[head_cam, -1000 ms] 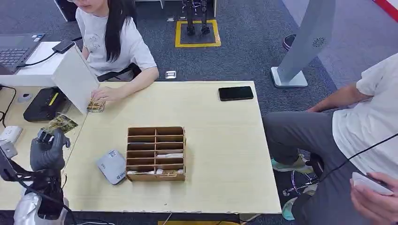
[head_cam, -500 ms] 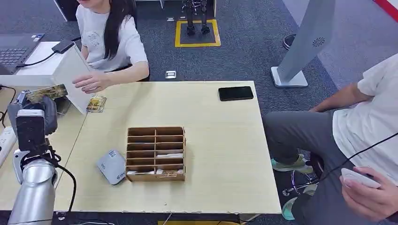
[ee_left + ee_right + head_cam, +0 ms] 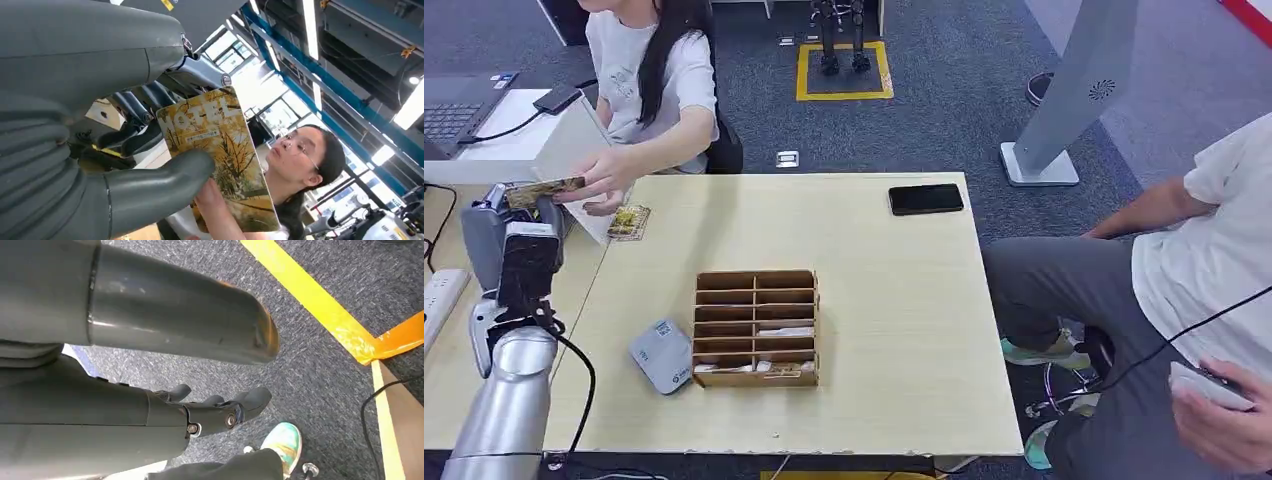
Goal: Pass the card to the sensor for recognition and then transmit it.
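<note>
My left hand (image 3: 516,240) is raised at the table's left edge and grips a yellow patterned card (image 3: 544,187) at its top. In the left wrist view the card (image 3: 220,155) reads "HOTEL" and is pinched between my thumb (image 3: 155,185) and dark fingers (image 3: 135,107). The seated person's hand (image 3: 604,177) reaches to the card's far end, and their fingers (image 3: 215,197) touch it. The grey-white sensor (image 3: 664,355) lies on the table beside the wooden box. My right hand (image 3: 215,410) hangs over the carpet, fingers loosely apart, holding nothing.
A wooden slotted box (image 3: 757,327) with cards stands mid-table. Another card (image 3: 629,222) lies near a tilted white panel (image 3: 584,165). A black phone (image 3: 926,199) sits at the far right edge. A second person (image 3: 1204,300) sits to the right.
My left arm has lifted the card from low by the table edge up toward the seated person. Their hand left the card on the table and reached the held card.
</note>
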